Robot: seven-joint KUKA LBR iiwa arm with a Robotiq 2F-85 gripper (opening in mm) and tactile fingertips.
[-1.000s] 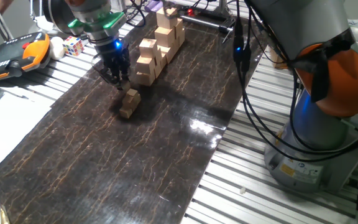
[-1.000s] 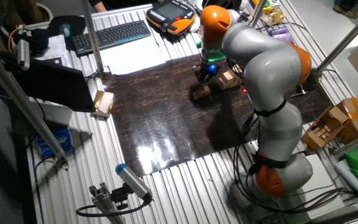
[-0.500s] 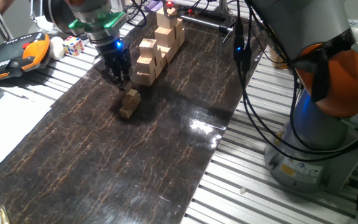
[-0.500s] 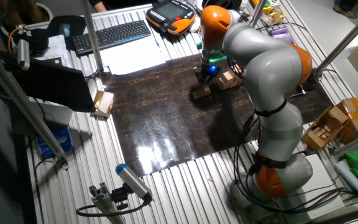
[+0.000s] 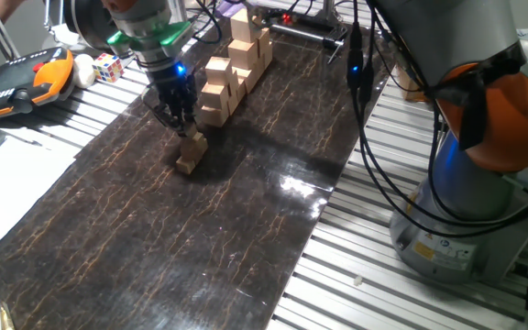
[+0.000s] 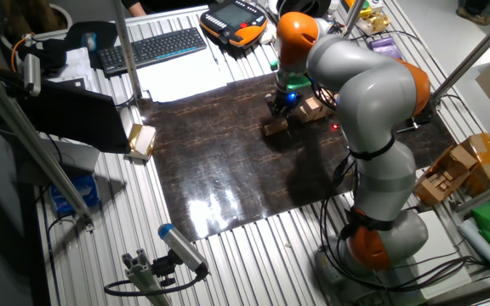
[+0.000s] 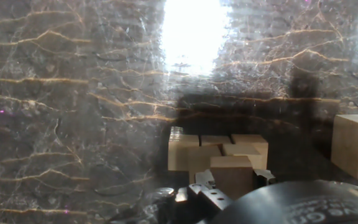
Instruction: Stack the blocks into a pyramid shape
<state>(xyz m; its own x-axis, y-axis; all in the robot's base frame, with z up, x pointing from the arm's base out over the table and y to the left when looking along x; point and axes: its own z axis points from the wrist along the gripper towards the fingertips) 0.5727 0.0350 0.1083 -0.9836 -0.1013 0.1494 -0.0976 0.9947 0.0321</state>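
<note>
Dark two-part fingers (image 5: 184, 127) of the grey-and-orange robot arm (image 6: 360, 93), pointing down over a small heap of light-tan plain wooden cubes (image 5: 190, 153); the tips stand at the top of the heap, and in the hand view one tan cube (image 7: 232, 176) sits between the metal finger parts at the bottom edge, apparently clamped, though contact on both faces cannot be confirmed. In the same view a row of like cubes (image 7: 216, 149) lies just beyond and below the held one, forming the wider lower course of the pyramid shape; the held cube is centred over that row. In the other fixed view the heap (image 6: 276, 126) appears directly under the fingers (image 6: 282, 106), whose blue indicator light glows above them. The heap rests on a dark marbled mat (image 5: 200, 229) with fine tan veining that covers the slatted metal desk (image 5: 374, 275). Just beside the fingers, toward the far end of the mat, stands a stepped stack of larger pale wooden blocks (image 5: 235, 64); one of its blocks (image 7: 355, 146) shows at the right edge of the hand view, apart from the heap. At the far left of the desk lie a multicoloured puzzle cube (image 5: 109, 66) and an orange-and-black hand controller (image 5: 21, 82), well apart from the heap. A black keyboard (image 6: 153, 49) lies beyond the mat in the other fixed view.
</note>
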